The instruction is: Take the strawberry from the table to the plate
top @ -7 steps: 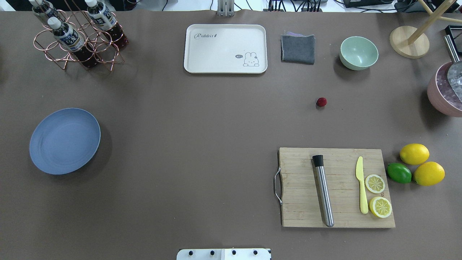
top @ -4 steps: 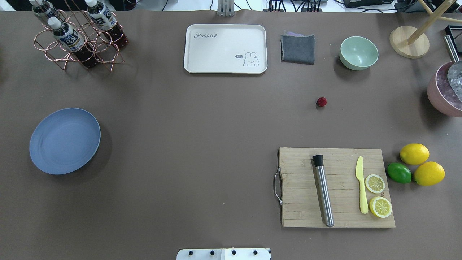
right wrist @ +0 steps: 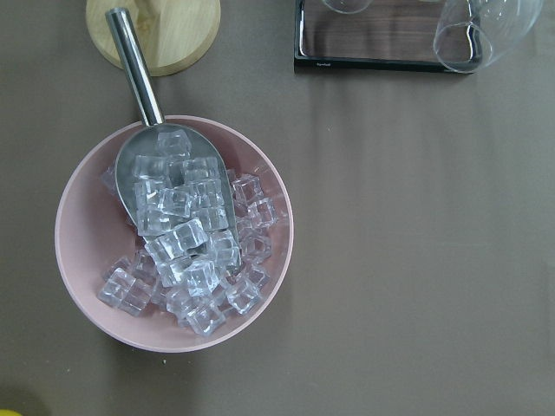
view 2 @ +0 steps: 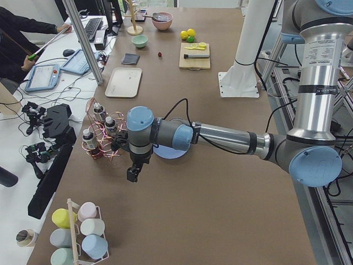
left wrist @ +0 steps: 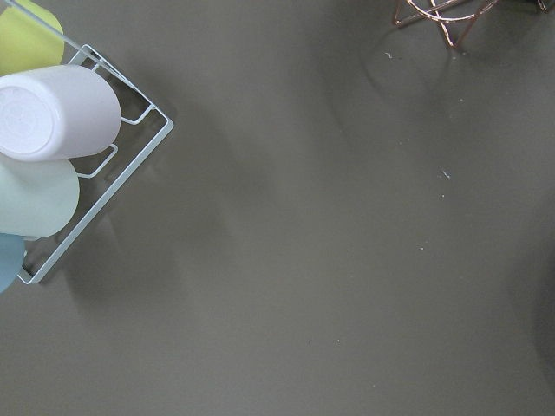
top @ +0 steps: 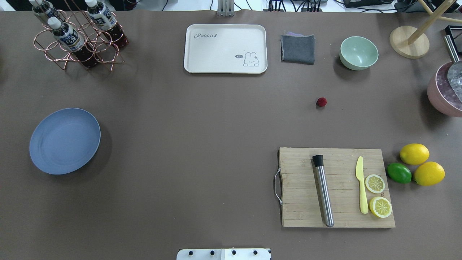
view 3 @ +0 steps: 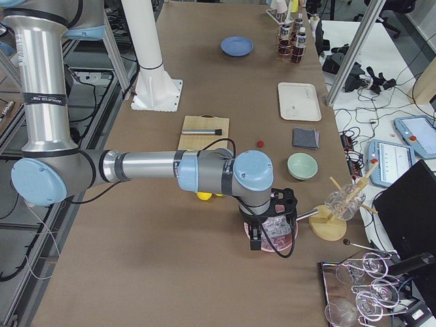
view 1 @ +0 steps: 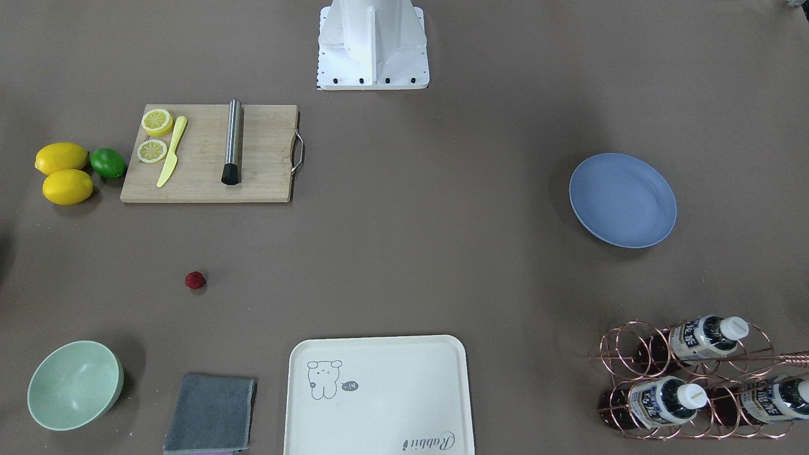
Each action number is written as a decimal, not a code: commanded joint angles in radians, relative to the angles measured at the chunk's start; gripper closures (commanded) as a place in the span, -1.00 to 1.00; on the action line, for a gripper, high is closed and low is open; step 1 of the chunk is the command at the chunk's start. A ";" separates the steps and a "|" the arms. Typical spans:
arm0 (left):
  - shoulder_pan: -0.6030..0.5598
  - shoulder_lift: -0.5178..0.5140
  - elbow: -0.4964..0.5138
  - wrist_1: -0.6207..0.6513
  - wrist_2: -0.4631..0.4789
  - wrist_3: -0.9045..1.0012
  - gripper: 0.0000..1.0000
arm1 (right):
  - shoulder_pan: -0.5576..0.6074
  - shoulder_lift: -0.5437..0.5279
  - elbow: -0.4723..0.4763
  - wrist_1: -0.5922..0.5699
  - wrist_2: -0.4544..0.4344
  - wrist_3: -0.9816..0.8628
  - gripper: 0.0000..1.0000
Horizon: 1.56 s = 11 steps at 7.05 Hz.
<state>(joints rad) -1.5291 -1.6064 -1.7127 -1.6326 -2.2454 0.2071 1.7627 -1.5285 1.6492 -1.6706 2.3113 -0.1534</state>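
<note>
The strawberry (top: 321, 102) is a tiny dark-red berry lying alone on the brown table (top: 202, 119), right of centre in the overhead view and left of centre in the front view (view 1: 195, 280). Far to its left lies the blue-grey plate (top: 65, 141), with nothing on it. Neither gripper shows in the overhead or front view. In the left side view my left gripper (view 2: 132, 174) hangs over the table's end beyond the plate. In the right side view my right gripper (view 3: 255, 242) hangs over a pink bowl of ice (right wrist: 173, 234). I cannot tell whether either is open or shut.
A wooden cutting board (top: 335, 187) with a muddler, yellow knife and lemon slices lies near the strawberry, with lemons (top: 414, 154) and a lime beside it. At the far edge stand a mint bowl (top: 358, 52), grey cloth (top: 297, 48), cream tray (top: 225, 48) and bottle rack (top: 77, 36).
</note>
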 commanded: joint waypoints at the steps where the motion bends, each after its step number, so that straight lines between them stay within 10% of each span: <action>1: 0.077 -0.061 -0.019 -0.031 0.007 -0.002 -0.97 | -0.008 0.013 0.006 0.002 0.005 0.006 -1.00; 7: 0.196 -0.024 0.042 -0.466 -0.030 -0.454 -0.97 | -0.201 0.031 0.135 0.024 0.111 0.107 -1.00; 11: 0.299 0.009 0.177 -0.731 -0.034 -0.686 -0.96 | -0.348 0.033 0.121 0.293 0.090 0.426 -1.00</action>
<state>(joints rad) -1.2637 -1.6173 -1.5585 -2.3410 -2.2762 -0.4517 1.4618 -1.4959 1.7709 -1.4502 2.4118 0.1762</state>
